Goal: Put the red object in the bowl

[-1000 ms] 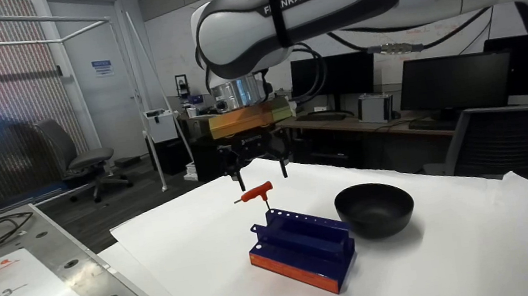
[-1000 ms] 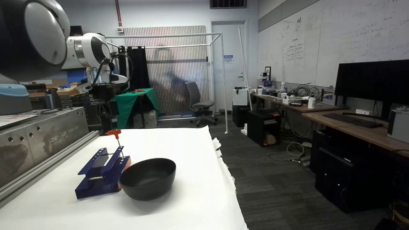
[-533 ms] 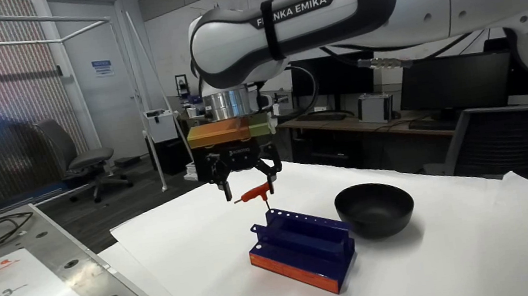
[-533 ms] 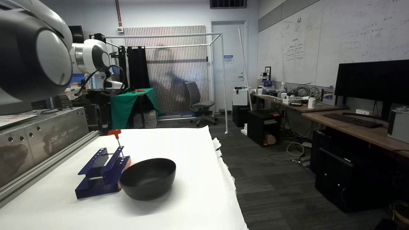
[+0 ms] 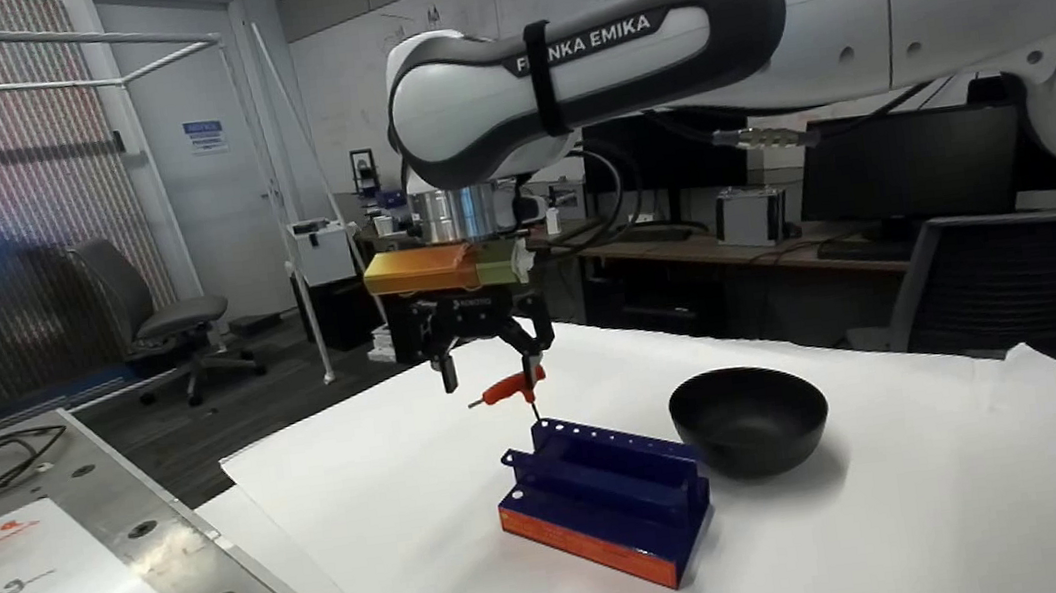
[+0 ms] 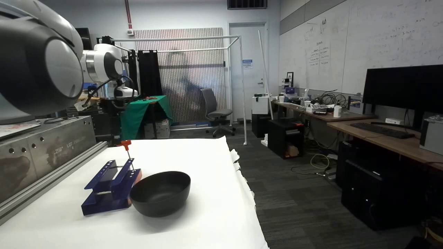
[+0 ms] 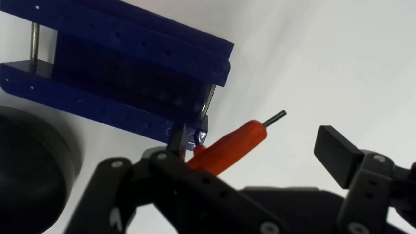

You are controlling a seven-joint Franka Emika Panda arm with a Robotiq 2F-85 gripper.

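Note:
The red object (image 5: pixel 505 390) is a T-shaped handle with a thin metal tip, standing by its shaft in the end of the blue rack (image 5: pixel 603 494). It also shows in an exterior view (image 6: pixel 125 143) and in the wrist view (image 7: pixel 232 146). My gripper (image 5: pixel 491 374) is open just above and around the handle. In the wrist view my gripper (image 7: pixel 256 148) has one finger overlapping the handle's near end, the other well apart; contact cannot be told. The black bowl (image 5: pixel 750 422) stands beside the rack, with nothing visible inside; it also shows in an exterior view (image 6: pixel 161 195) and the wrist view (image 7: pixel 29 175).
The blue rack shows close to the bowl in an exterior view (image 6: pixel 107 204). White paper (image 5: pixel 964 485) covers the table. A metal bench (image 5: pixel 175 541) edges the table. A chair (image 5: pixel 1023 306) and desks with monitors (image 5: pixel 910 164) stand behind.
Over the last second, my gripper has moved left and lower in an exterior view, reaching the red handle; in the last half second it shifted only slightly. The red object, rack and bowl stayed put.

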